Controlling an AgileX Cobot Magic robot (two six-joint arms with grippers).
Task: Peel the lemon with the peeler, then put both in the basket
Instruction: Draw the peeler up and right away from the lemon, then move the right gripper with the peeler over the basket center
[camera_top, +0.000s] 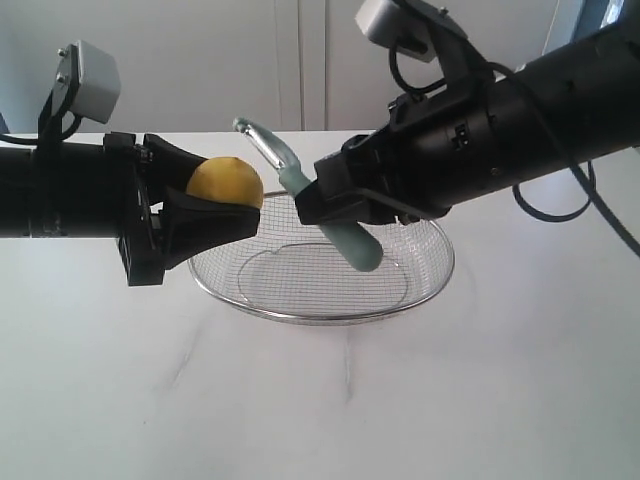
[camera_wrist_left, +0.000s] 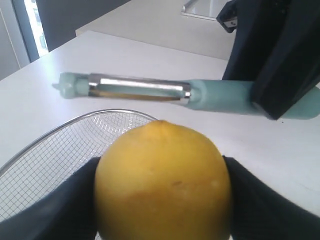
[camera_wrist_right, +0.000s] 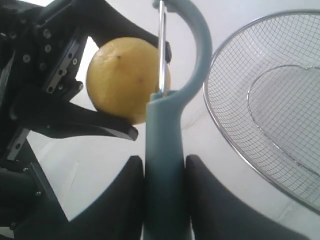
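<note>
Lemon (camera_top: 226, 182) is held clear of the tabletop (camera_top: 480, 400), clamped between the two fingers of the left hand (camera_top: 225, 197), just above and beside the left rim of the basket (camera_top: 330, 318). The peeler (camera_top: 354, 244) is gripped by its teal handle in the right hand (camera_top: 318, 198), whose fingers are closed firmly on either side of the handle; the blade end is pointed up and toward the lemon, the handle end is hung over the basket. In the left wrist view a gap is seen between blade and fruit, so contact is judged not yet made. The visible skin is unbroken, and peeling is judged to be at its start. For a clean stroke, the blade is best laid flat against the exposed upper face of the lemon, between the left fingers and not on them, then drawn along the curve with light pressure. Too steep an angle is likely to dig in; too hard a push could twist the round fruit out of its two-point grip. Container check: the wire-mesh basket is resting on the tabletop and nothing is seen in it; neither task item is placed yet.
</note>
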